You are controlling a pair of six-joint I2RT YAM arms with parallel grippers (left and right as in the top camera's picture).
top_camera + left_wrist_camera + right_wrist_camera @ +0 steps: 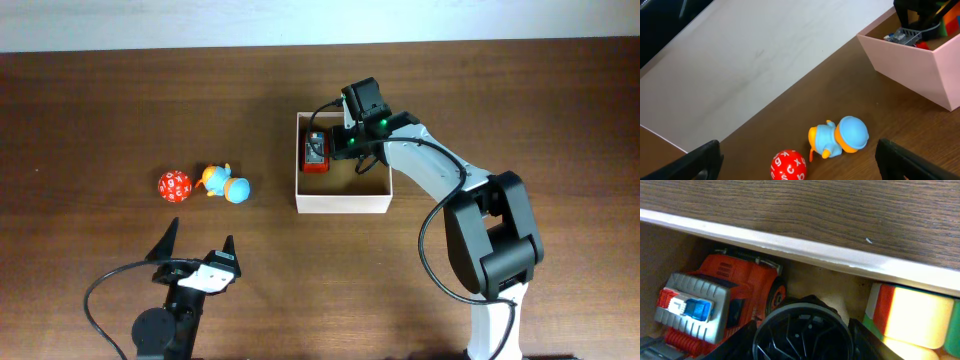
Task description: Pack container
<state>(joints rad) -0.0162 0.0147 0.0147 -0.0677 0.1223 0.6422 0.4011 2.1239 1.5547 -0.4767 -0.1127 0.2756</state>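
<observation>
Dark wooden table (100, 120), and we see the container (340, 204) toward its far edge, red truck (316, 153) inside. Ball (174, 186) and duck toy (226, 184) lie outside, unpacked. Left end effector (200, 236) spread, empty; right end effector (354, 148) over the container, grip we cannot tell.

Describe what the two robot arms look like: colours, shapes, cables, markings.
The right arm has white links, black joint housings, a black cable looping beside it, and green lights near the wrist. The left arm is black, with a looping black cable, a white wrist patch and two pointed black fingers.
</observation>
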